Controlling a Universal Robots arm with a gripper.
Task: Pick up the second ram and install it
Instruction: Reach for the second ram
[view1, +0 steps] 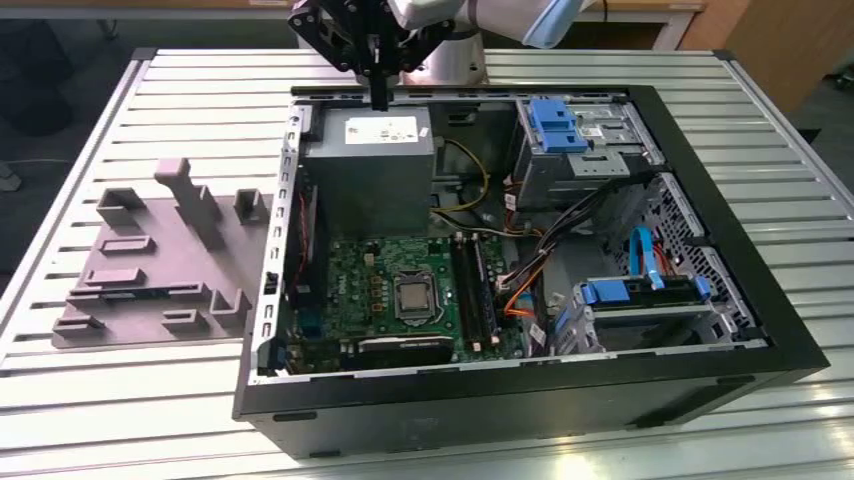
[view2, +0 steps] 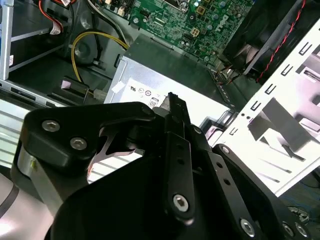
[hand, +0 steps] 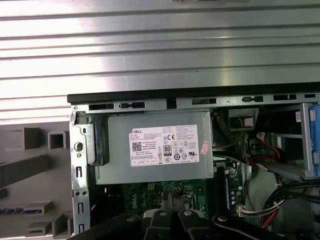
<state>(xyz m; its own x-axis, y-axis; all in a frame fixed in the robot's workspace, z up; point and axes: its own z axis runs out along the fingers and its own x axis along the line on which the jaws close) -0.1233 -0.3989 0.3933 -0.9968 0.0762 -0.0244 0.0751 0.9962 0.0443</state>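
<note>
Over white-labelled power supply (view1: 363, 175), jaws closed

- The computer case (view1: 507, 405) was black, the table (view1: 120, 400) silver with ribbed stripes.
- The motherboard (view1: 387, 275) was green.
- The power supply (view1: 367, 175) was grey, with a white label (view1: 380, 130).
- The drive brackets (view1: 554, 125) were blue.
- The fixture plate (view1: 147, 275) was grey.

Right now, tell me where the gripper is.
In the exterior view the gripper hangs above the grey power supply, at one corner of the open computer case, to the exterior view's left of the blue drive latch.
</note>
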